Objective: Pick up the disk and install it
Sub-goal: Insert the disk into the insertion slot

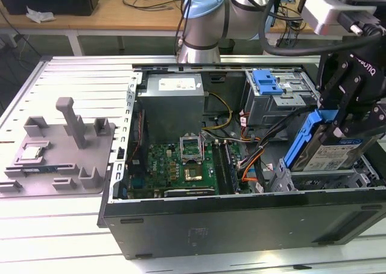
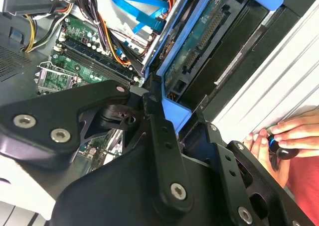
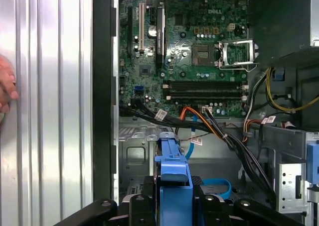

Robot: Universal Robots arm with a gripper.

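One open computer case [image 1: 241, 219], motherboard [image 1: 187, 165] toward the exterior view's left, and at its right the disk [image 1: 336, 157], tilted over the drive bay [image 1: 301, 181], clamped in your gripper [image 1: 342, 124]: install step in hand; seating likely calls for levelling it.

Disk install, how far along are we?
Pickup looks done: the black gripper is shut on the flat silver hard drive in its blue plastic carrier frame, held tilted over the grey metal drive cage at the exterior view's right of the open black computer case. Left: it is not yet seated in the cage.
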